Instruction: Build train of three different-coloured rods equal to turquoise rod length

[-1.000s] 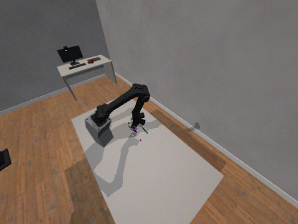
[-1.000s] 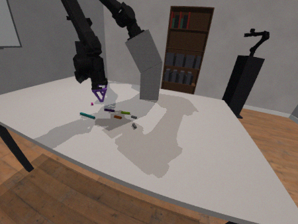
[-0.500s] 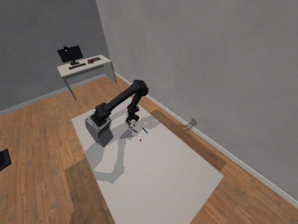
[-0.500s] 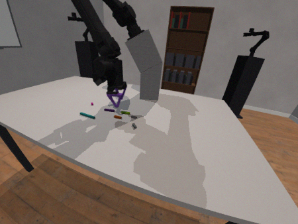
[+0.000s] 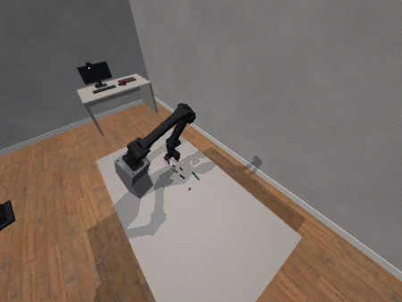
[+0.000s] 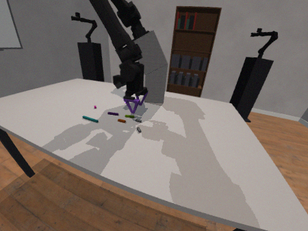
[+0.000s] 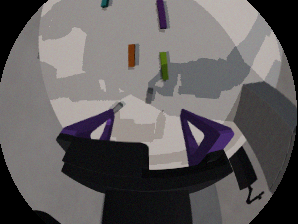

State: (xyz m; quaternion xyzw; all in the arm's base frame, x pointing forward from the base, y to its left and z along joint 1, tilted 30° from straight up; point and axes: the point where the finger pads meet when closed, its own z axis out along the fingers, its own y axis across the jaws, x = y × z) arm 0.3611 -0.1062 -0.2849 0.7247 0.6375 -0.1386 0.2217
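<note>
My gripper [image 6: 135,102] is open and empty, and hovers just above the table near the arm's base; it also shows in the wrist view [image 7: 149,129] and in the top view [image 5: 171,158]. The rods lie in front of it. A lime rod [image 6: 129,116] [image 7: 162,66] has a short grey rod [image 6: 138,120] [image 7: 150,95] close to its near end. An orange rod [image 6: 122,120] [image 7: 132,55] lies beside the lime one. A purple rod [image 6: 113,113] [image 7: 161,12] lies farther off. The turquoise rod [image 6: 90,119] is farthest left. A small magenta rod [image 6: 95,106] lies apart. Another small grey rod [image 6: 139,130] lies alone.
The arm's grey base block [image 6: 154,68] stands right behind the gripper. The table edge [image 6: 103,178] runs along the front. Off the table, black stands [image 6: 251,82] and a bookshelf [image 6: 193,51] are by the wall.
</note>
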